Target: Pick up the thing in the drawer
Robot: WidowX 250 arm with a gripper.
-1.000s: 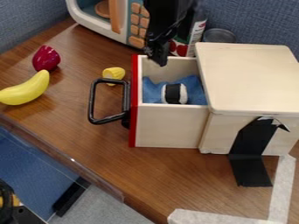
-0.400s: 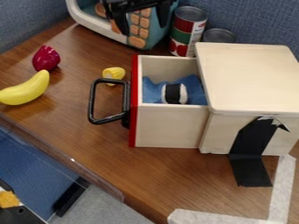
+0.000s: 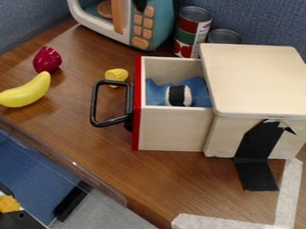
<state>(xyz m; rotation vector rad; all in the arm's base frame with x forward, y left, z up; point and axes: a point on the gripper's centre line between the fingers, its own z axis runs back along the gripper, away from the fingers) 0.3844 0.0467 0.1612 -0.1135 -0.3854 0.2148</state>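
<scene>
Gripper (image 3: 140, 5) sits beyond drawer (image 3: 172, 129), can't tell if wide or narrow. Blue thing (image 3: 199, 91) with black-and-white band (image 3: 177, 95) lies inside drawer. Red front (image 3: 137, 105) and box top (image 3: 254, 80) flank drawer. Likely step: approach. Center over drawer, go wide, drop straight, pinch band, lift straight out.

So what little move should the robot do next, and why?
I think it should move over the open drawer, right above the blue bundle. The drawer is pulled out from the wooden box, and the bundle lies inside with nothing on top of that part, so coming down from above looks best.
</scene>
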